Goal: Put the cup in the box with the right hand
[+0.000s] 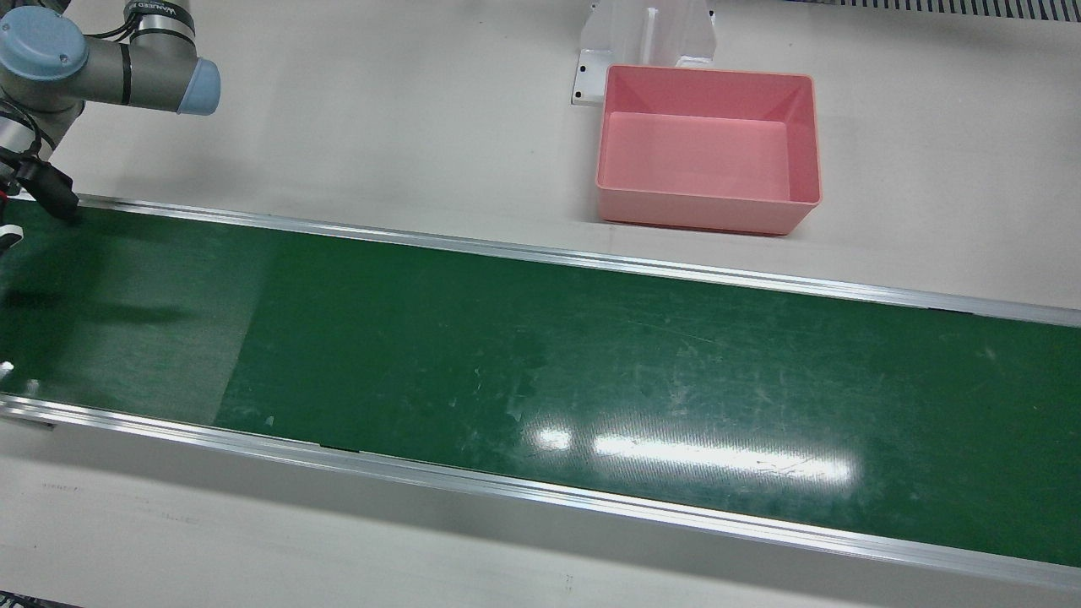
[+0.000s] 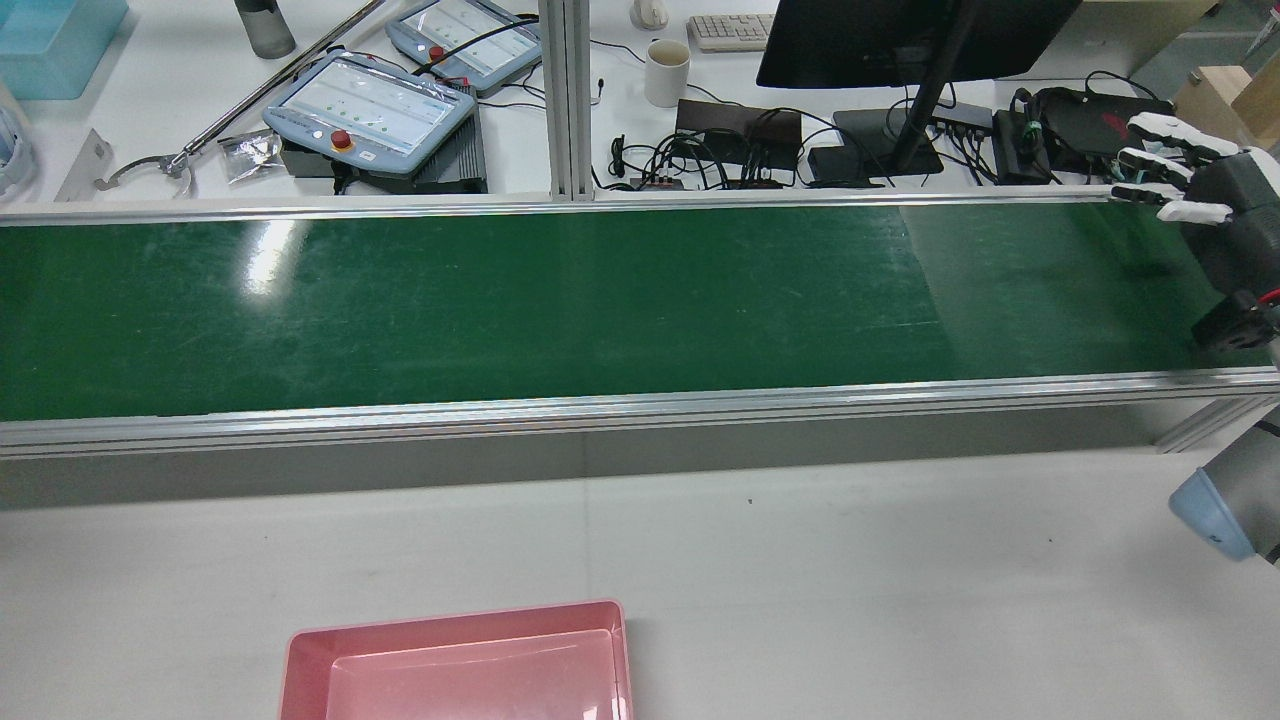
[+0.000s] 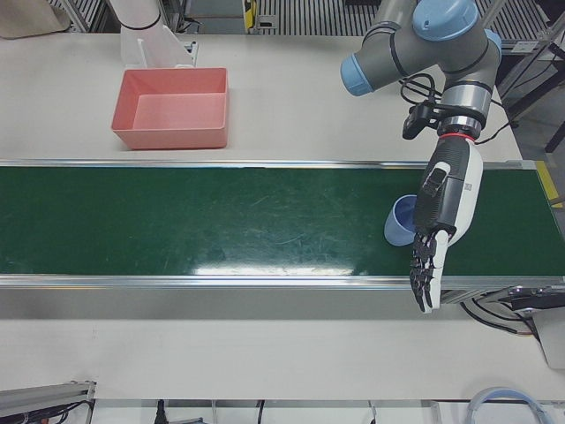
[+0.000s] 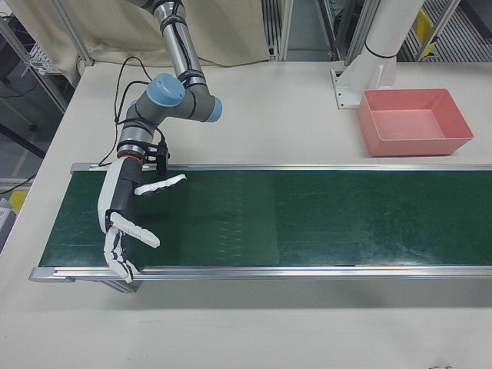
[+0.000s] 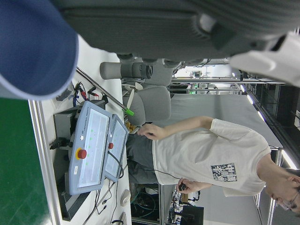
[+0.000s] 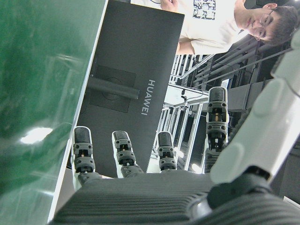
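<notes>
A light blue cup stands on the green conveyor belt, seen only in the left-front and left hand views. My left hand hangs right beside it, open with its fingers stretched nearly level out past the belt's near rail; whether it touches the cup I cannot tell. In the left hand view the cup fills the upper left corner beside the palm. My right hand hovers open, fingers spread, over the belt's opposite end, far from the cup; it also shows in the rear view. The pink box sits empty on the white table.
A white pedestal stands just behind the box. Aluminium rails run along both belt edges. Beyond the belt, the rear view shows teach pendants, a mug, a monitor stand and cables. A person stands behind that desk.
</notes>
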